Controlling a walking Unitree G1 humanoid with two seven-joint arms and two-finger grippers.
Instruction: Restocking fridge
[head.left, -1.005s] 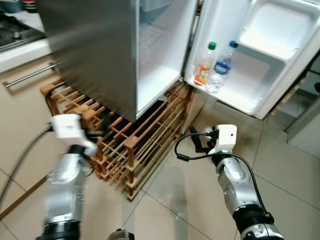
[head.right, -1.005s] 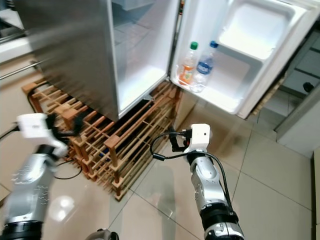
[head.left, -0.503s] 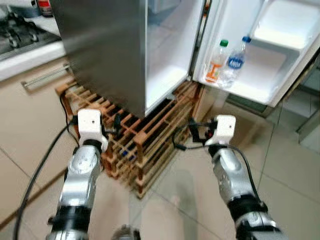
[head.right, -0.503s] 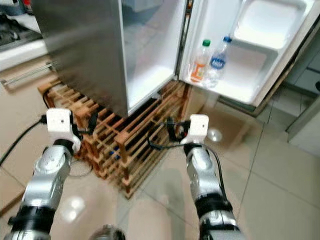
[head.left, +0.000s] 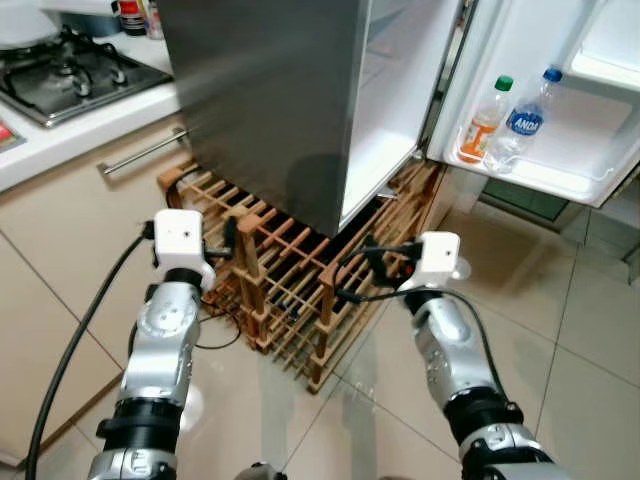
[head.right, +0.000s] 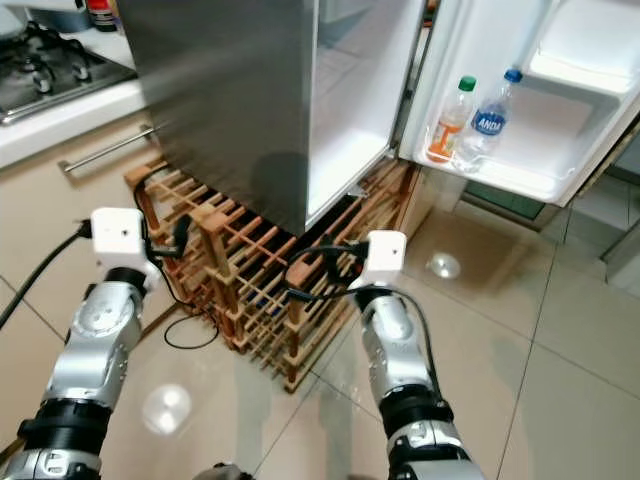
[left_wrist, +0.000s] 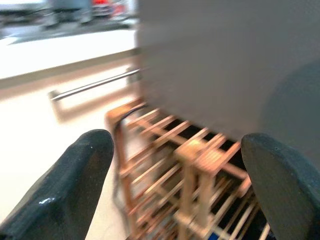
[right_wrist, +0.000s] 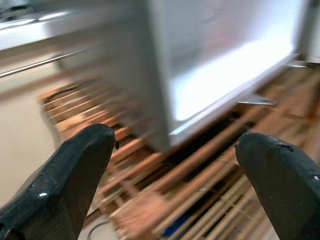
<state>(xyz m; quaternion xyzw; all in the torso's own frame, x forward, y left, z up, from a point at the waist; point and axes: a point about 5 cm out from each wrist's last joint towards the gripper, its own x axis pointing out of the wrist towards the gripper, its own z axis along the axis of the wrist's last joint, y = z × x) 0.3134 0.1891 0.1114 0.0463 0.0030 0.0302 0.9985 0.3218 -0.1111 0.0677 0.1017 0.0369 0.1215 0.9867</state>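
Where tiled floor gleams, fridge apparently tops wooden rack.

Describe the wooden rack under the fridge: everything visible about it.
The wooden rack is a low lattice of reddish-brown slats and square posts, resembling a bottle rack, standing on the tiled floor. The steel fridge sits on top of it, and the rack juts out past the fridge's front and side. A black cable loops by its base. Something blue shows deep between the slats; what it is cannot be told.
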